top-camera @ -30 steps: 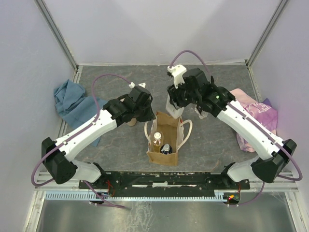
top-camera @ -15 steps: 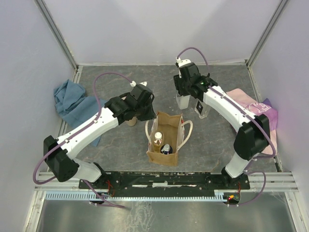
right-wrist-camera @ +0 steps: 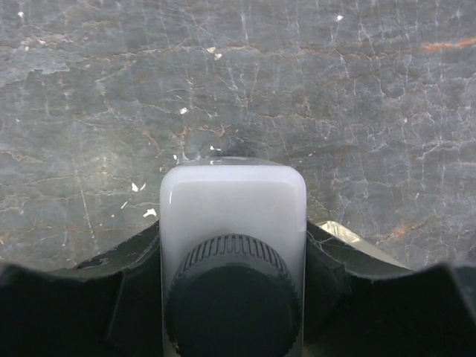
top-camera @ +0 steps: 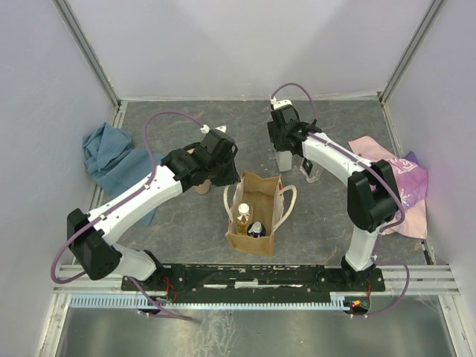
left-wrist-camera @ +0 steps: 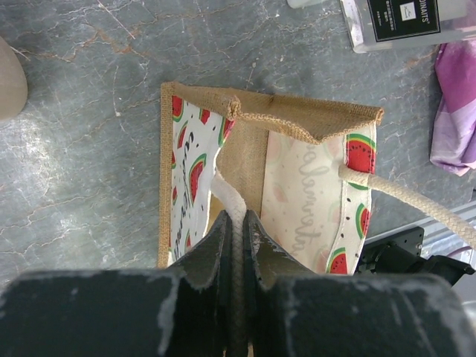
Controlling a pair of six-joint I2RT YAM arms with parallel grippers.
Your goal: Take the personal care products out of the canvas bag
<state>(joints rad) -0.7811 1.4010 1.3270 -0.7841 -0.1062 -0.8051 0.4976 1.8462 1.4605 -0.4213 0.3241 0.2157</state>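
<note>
Clasping stiff, probably slick white squarish bottle by its sides, right gripper; left gripper pinches soft tan canvas bag by cream handle.

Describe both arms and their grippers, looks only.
The two match. The left arm and right arm have white link shells and black joint housings, and a lilac cable arcs above each. The fingers are matte black, with edges scuffed pale.
</note>
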